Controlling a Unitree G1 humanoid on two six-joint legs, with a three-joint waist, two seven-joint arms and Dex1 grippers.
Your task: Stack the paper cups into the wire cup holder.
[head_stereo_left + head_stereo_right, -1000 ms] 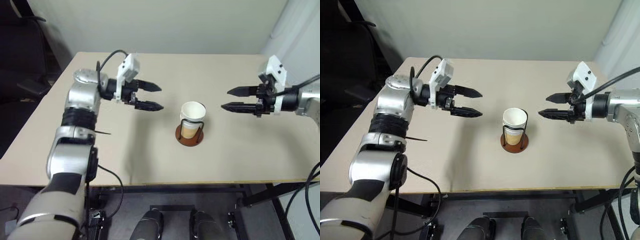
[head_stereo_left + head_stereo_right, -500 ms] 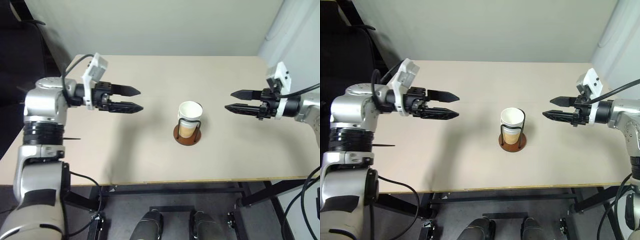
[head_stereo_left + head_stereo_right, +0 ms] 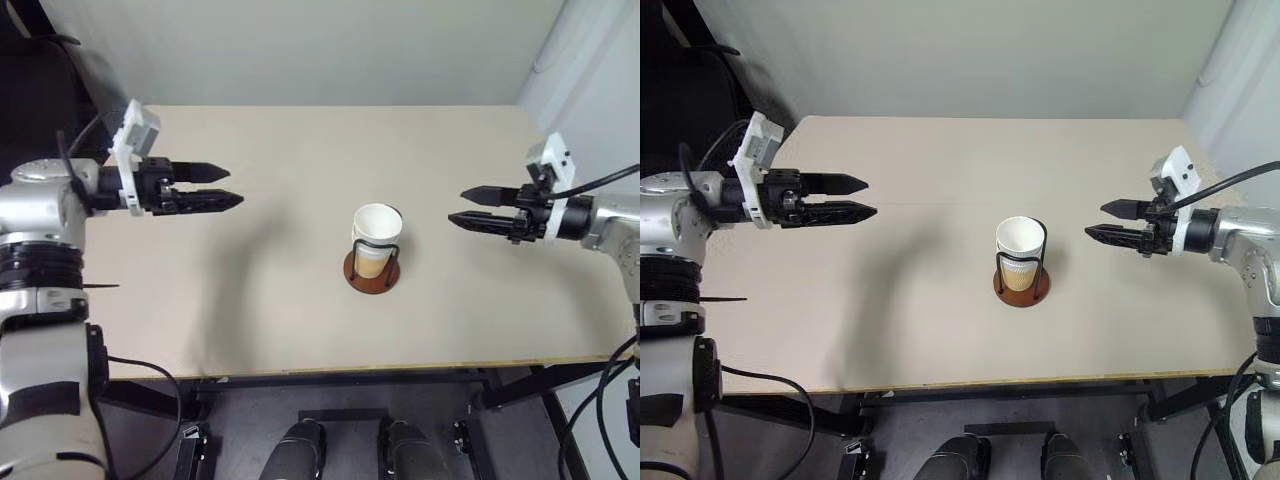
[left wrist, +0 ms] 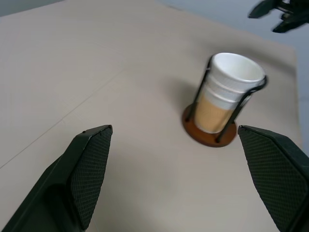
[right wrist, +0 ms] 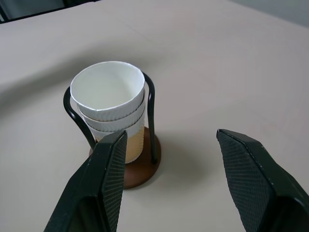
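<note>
Cups sit nested in the holder mid-tabletop; both claws, left and right, open and empty, should back off without touching it.

Three nested paper cups, one wire cup holder, one table

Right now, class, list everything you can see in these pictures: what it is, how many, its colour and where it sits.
paper cups: three, white rims over tan-yellow, nested upright in the holder.
wire cup holder: one, black wire on a reddish-brown disc, mid-table.
table: one, beige, under everything.
left gripper: one, black fingers, open and empty, above the table's left side.
right gripper: one, black fingers, open and empty, right of the holder.
</note>
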